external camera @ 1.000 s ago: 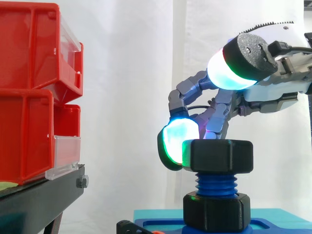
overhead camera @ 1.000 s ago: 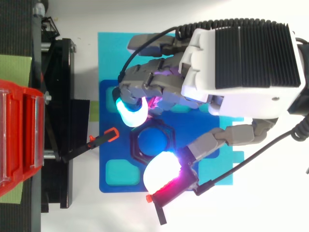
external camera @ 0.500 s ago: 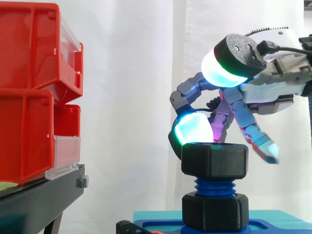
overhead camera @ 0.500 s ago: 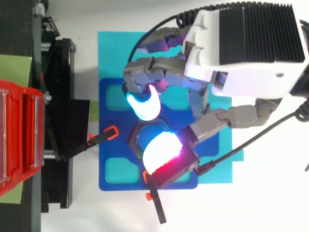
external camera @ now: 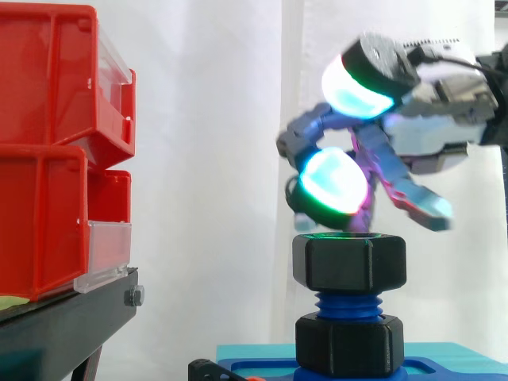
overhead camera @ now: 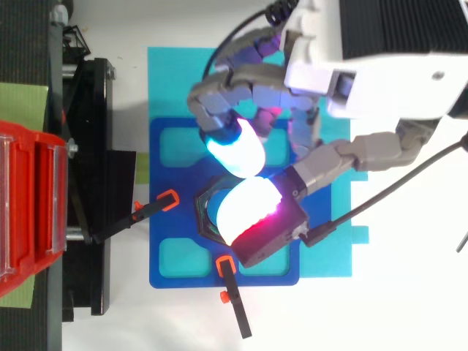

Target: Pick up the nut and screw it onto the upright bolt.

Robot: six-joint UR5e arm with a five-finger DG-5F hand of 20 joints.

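Side view: nut sits on bolt, robot hand just above it

Side view shows black hex nut (external camera: 349,263) on the upper threads of the upright blue bolt (external camera: 348,302), level, w/ a few turns of thread bare below it. Under those threads is a 2nd black hex piece (external camera: 351,343) at the bolt's foot, resting on a blue base plate (overhead camera: 183,279). Top view: only the nut's left edge shows (overhead camera: 204,213); rest is hidden under a glowing pad.

Robot hand (overhead camera: 344,73) comes in from the right and hangs over the nut. Fingers are loosely bent and spread, holding nothing. One pad (external camera: 333,186), cyan-white w/ a green rim, is right above the nut's top face; a thin gap seems to separate them, and green glow reflects on the nut. Another pad (external camera: 357,87) is higher up, well clear. Top view puts a white-magenta pad (overhead camera: 245,212) over the bolt and a cyan one (overhead camera: 238,150) just beside it, over the plate.

Base plate has cyan pockets and lies on a cyan mat (overhead camera: 175,80) on the white worktop (overhead camera: 409,307). Two orange-tipped clamps (overhead camera: 169,198) (overhead camera: 225,267) touch the plate's left and lower edges. Well apart to the left: stacked red bins (external camera: 48,159) on a black stand (external camera: 63,321). White curtain (external camera: 206,119) behind.
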